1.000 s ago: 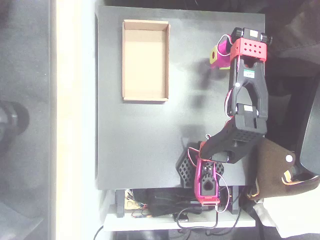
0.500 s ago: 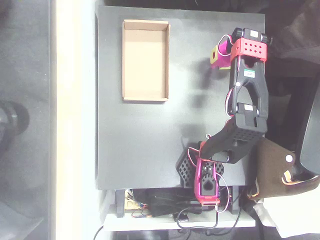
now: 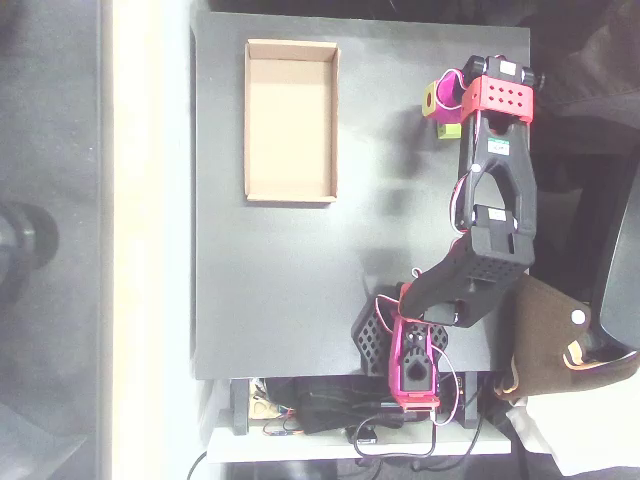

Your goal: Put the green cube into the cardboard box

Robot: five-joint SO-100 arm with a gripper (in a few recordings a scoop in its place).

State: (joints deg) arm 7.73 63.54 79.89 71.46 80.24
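**Q:** Start with the big things. What lies around your gripper?

**A:** In the overhead view, a black table spreads out to the picture's left of my gripper and below it. The cardboard box is well off to the gripper's left, its long side running up and down the picture, its floor bare. I judge it was set there to leave open table between it and the cube, so the carry is a plain sideways sweep.

**Q:** And your own arm?

**A:** My base sits far below the gripper, at the table's lower edge. The black links climb up the picture along the right side of the table, and the red wrist block is just right of the gripper. So I am stretched nearly full out, with the magenta head turned toward the box side.

**Q:** Where is the green cube?

**A:** The green cube shows as a lime sliver touching the gripper's lower edge, mostly hidden under it. It is not in the box.

**Q:** Are your fingers closed on it?

**A:** I cannot tell. The magenta head covers the fingers from above, so whether they are apart or clamped on the cube is hidden.
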